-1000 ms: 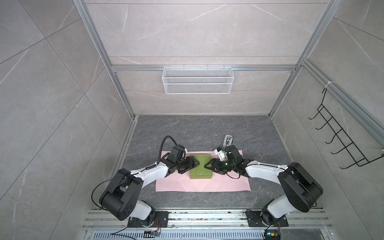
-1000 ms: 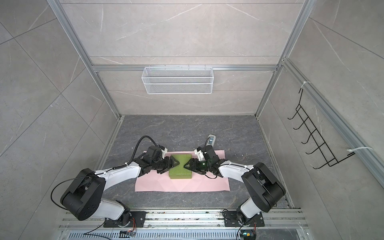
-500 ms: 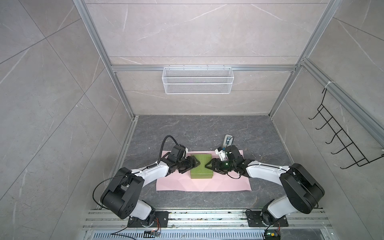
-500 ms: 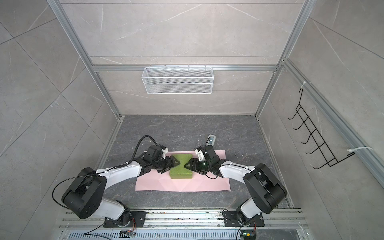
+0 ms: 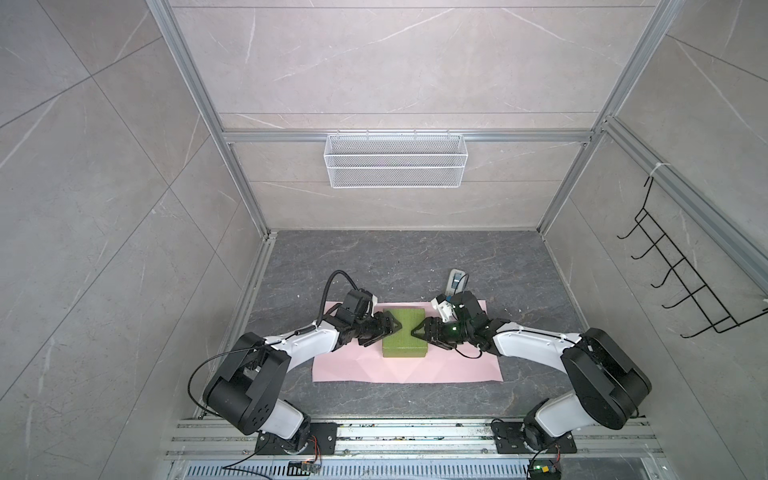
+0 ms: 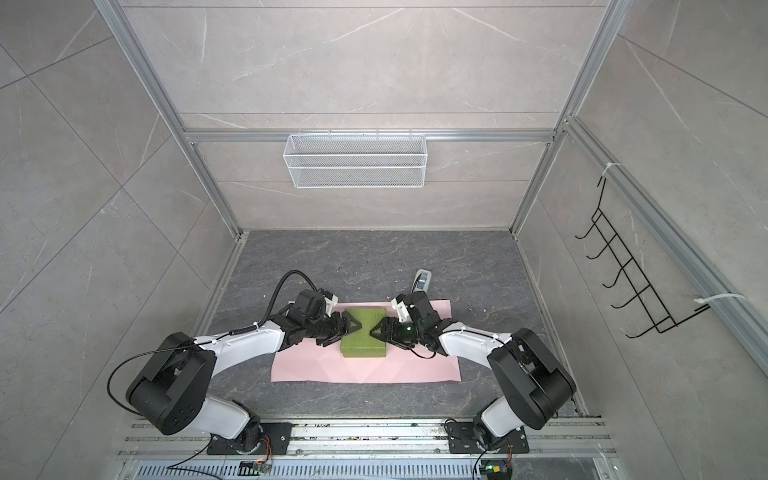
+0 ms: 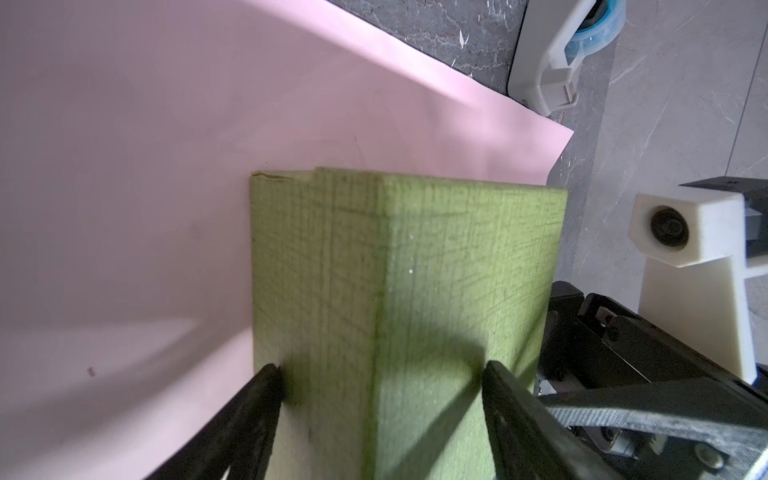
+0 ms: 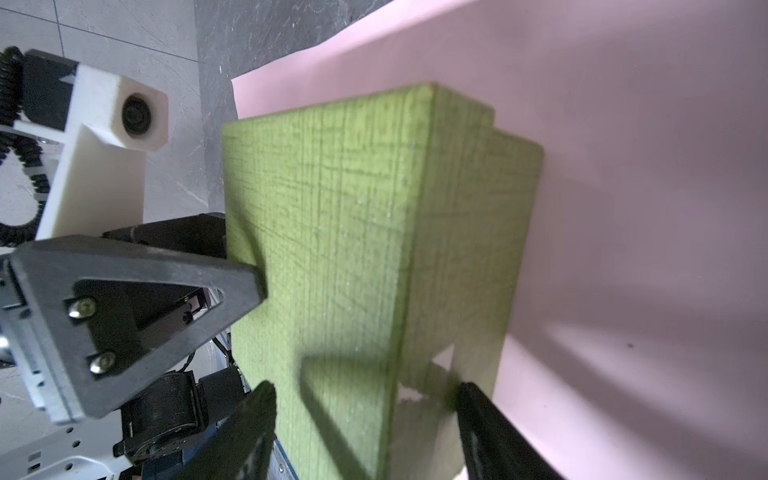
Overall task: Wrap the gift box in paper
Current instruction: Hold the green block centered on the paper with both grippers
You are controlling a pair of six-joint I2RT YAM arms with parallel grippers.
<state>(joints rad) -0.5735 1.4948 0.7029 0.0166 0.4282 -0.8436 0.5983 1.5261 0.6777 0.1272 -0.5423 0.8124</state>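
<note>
— On the dark grey stone-patterned tabletop point(image 5: 374, 266), what have you got?

— I see the flat olive-green rectangular gift box point(image 5: 403, 347) lying on the large, thin, pale pink sheet of paper point(image 5: 407, 372). It sits about midway along the sheet, nearer its far edge. The box's long axis runs away from my arm bases toward the back wall. The paper's long axis runs across, left to right.

— Surfaces?

— The box has a fine cross-hatched, cloth-like grain, and its lid steps out over the base. The paper is smooth and matt, with faint creases in both top views.

— And your grippers?

— My left gripper point(image 7: 380, 370) straddles the box's left side, jaws wide, with its black fingers pressed against the box. My right gripper point(image 8: 365, 386) clasps the opposite side the same way. Their upper fingertips point at each other over the lid, close but apart. A small grey-white plastic tape dispenser point(image 5: 456, 281) sits on the table just beyond the paper's far edge, near its right corner.
</note>
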